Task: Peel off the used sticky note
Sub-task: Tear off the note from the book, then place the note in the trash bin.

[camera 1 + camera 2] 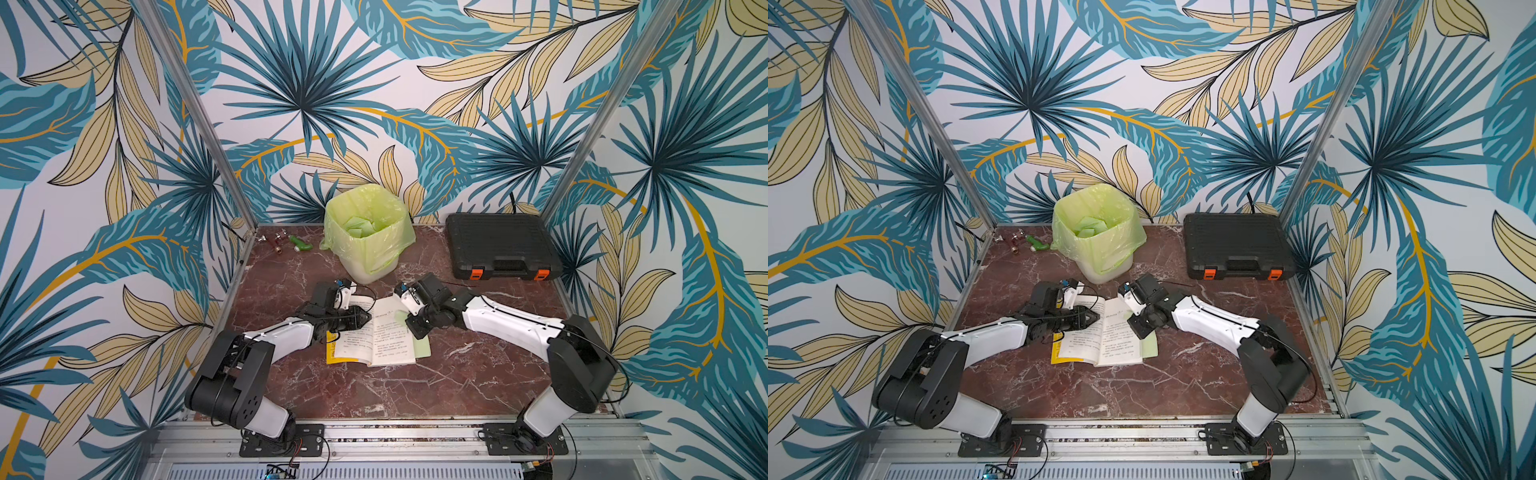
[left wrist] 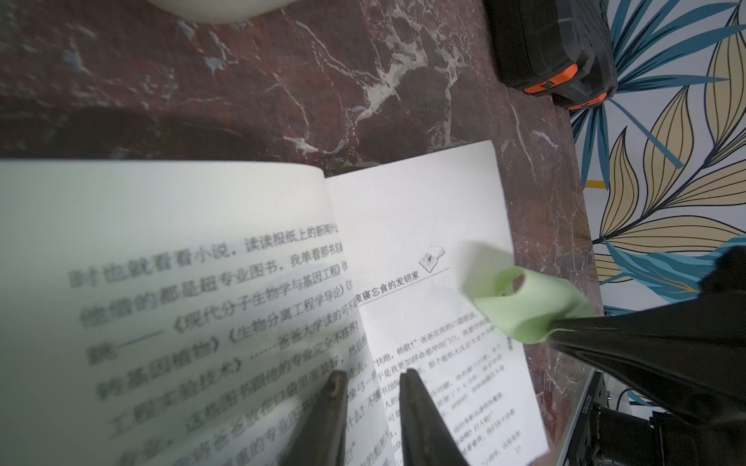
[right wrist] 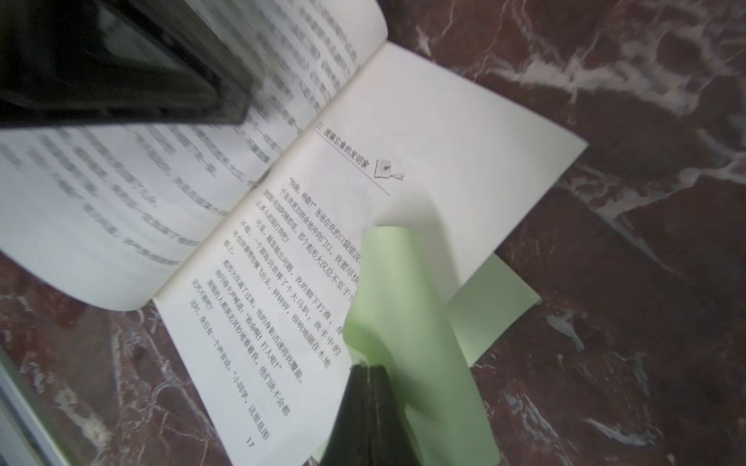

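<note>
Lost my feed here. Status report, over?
Right gripper shut on green sticky note, curled above page. Left gripper partly open over open book. Nothing blocking.

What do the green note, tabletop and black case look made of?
The green note: thin matte paper; it curls and folds softly.
The tabletop: red-brown marble look, white veins, slight sheen; could be printed laminate.
The black case: likely moulded plastic, ribbed matte lid, orange latches.
</note>
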